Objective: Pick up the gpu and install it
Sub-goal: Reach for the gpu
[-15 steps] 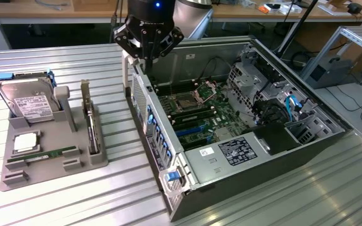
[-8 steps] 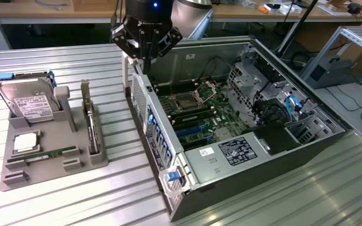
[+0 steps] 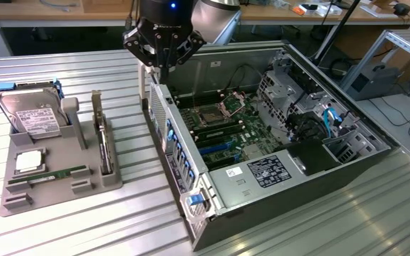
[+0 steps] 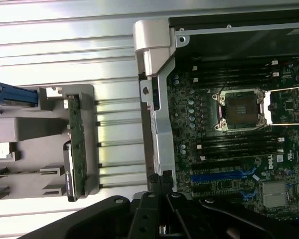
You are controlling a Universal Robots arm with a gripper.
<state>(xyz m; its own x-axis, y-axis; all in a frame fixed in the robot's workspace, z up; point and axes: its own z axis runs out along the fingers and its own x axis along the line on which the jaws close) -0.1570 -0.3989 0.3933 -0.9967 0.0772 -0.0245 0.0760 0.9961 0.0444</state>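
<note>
We are seeing the tool [image 3: 160, 65] closed up on nothing, hanging over the rear edge of the open computer case [image 3: 190, 176]. The gpu [image 3: 105, 146] is standing on edge in the grey holder [image 3: 62, 186] on the surface [image 3: 62, 74], well apart from the tool. We are judging that a clean pickup means descending squarely over its thin top edge and pinching across the flat faces. The wrist view is showing the gpu [image 4: 74, 149] edge-on, plus the blue slots [image 4: 217, 175]. The exterior view is showing the card's height and its bracket [image 3: 96, 104].
</note>
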